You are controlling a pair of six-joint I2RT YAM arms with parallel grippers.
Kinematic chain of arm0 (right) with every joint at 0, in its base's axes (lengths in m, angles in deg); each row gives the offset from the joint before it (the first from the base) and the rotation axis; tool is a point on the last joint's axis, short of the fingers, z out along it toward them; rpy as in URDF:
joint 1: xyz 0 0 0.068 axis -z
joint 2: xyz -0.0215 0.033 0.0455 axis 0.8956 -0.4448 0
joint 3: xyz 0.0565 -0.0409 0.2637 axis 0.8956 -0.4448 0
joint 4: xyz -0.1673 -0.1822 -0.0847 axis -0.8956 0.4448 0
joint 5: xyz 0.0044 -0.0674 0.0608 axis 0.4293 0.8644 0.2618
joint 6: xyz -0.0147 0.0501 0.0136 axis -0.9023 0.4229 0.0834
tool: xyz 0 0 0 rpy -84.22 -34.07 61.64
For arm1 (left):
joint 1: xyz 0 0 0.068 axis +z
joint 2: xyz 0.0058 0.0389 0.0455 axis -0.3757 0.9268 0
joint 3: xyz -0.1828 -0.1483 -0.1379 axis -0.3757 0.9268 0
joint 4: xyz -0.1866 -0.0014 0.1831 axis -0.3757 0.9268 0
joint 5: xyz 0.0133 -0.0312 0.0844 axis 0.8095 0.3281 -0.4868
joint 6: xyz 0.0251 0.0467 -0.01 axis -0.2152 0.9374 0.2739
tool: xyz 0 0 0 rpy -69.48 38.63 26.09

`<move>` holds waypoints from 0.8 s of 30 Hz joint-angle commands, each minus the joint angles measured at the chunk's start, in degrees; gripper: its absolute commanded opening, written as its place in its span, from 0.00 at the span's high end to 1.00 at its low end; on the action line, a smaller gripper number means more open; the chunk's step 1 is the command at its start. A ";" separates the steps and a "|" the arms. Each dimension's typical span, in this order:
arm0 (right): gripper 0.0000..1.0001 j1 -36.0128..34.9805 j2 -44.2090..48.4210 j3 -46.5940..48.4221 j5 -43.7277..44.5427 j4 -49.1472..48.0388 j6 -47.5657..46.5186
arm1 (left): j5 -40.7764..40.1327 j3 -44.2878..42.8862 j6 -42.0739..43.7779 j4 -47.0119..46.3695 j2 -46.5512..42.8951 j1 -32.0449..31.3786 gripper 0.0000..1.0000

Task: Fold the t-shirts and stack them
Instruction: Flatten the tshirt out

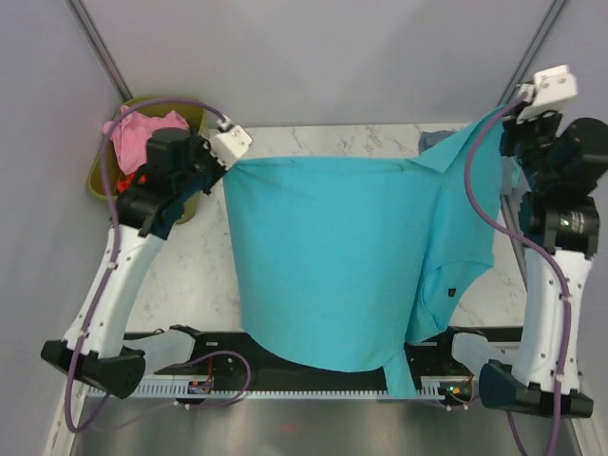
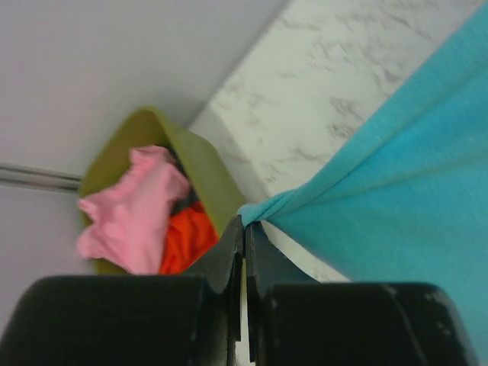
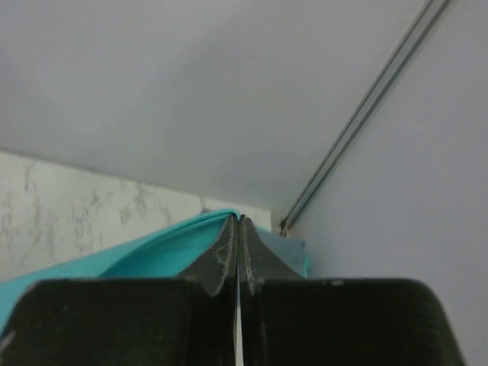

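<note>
L fingers (image 2: 231,248) & R fingers (image 3: 226,248) both pinched shut on opposite edges of teal t-shirt (image 1: 328,256), stretched over worktop (image 1: 190,275); soft, light, floppy, so best gripped at hems/corners.

The spread t-shirt (image 1: 323,256) hung over the worktop's (image 1: 199,275) centre, stretched between the left end effector (image 1: 231,161) at ten o'clock and the right end effector (image 1: 508,109) at two. Farther out at ten o'clock, the bin (image 1: 98,179) held bunched shirts (image 1: 138,133).
</note>
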 commanded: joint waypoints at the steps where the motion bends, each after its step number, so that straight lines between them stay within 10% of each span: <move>1: 1.00 -0.02 -2.54 -11.01 -2.98 -2.89 -6.65 | 3.28 9.53 3.48 -3.88 3.46 0.24 0.98; 8: 1.00 -0.64 -27.78 -19.23 -6.95 -8.53 -10.79 | 6.52 16.25 6.21 -11.70 23.31 3.58 0.98; 24: 1.00 -7.58 -89.55 46.16 -0.54 2.38 -7.38 | 2.85 -22.85 6.92 -7.15 66.13 11.14 0.98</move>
